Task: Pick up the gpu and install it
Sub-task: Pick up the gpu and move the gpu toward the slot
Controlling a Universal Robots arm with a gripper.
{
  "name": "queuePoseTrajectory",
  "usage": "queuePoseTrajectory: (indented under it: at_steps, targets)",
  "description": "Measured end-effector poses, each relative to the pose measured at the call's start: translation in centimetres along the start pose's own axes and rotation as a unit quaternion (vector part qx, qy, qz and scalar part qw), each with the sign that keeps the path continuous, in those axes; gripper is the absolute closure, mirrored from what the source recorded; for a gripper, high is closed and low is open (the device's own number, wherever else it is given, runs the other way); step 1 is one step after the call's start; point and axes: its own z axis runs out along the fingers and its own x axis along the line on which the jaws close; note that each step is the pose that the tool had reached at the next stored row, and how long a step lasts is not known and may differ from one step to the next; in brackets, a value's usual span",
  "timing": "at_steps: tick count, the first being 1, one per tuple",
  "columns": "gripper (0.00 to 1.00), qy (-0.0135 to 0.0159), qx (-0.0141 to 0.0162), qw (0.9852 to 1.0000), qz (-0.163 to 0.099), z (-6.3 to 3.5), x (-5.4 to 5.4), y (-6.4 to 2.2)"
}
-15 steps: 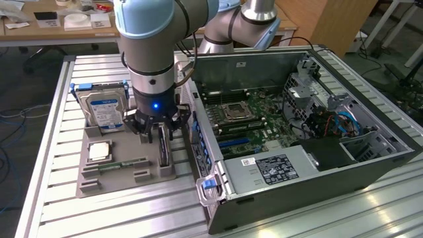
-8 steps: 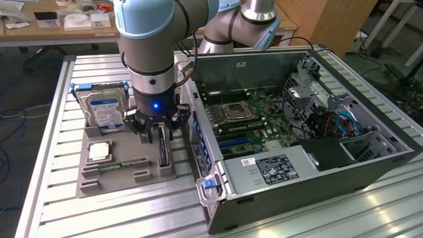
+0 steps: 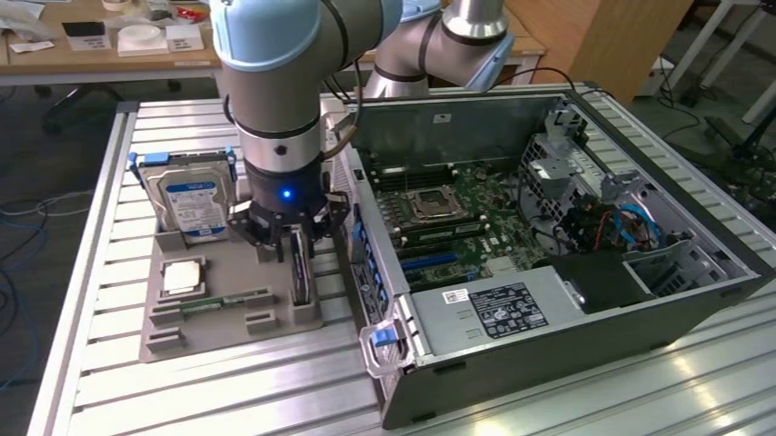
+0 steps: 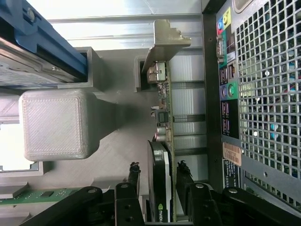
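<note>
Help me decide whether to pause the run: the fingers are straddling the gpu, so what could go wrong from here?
The gripper straddles the gpu with slim gaps; uneven closing could tilt it in the gray holder. The computer case stands close beside, so the silver bracket might clip it on lifting.

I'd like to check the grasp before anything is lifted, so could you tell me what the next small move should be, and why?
Probably close the gripper on the gpu. The fingers straddle the card, one on each flat side, with slim gaps showing, and it stands on edge in its slot of the gray holder, so nothing is gripped yet.
</note>
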Motion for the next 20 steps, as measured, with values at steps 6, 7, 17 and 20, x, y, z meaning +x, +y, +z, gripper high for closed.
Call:
queuePoseTrajectory:
  at_steps: [6,7,17,20]
  targets:
    - [0.55,0.0001,0.0002,1.0000,0.000,0.11,-0.10,0.00]
    - [0.55,0.0001,0.0002,1.0000,0.000,0.12,-0.11,0.00]
    - [0.64,0.0001,0.0002,1.0000,0.000,0.13,-0.11,0.00]
    - [0.64,0.0001,0.0002,1.0000,0.000,0.13,-0.12,0.00]
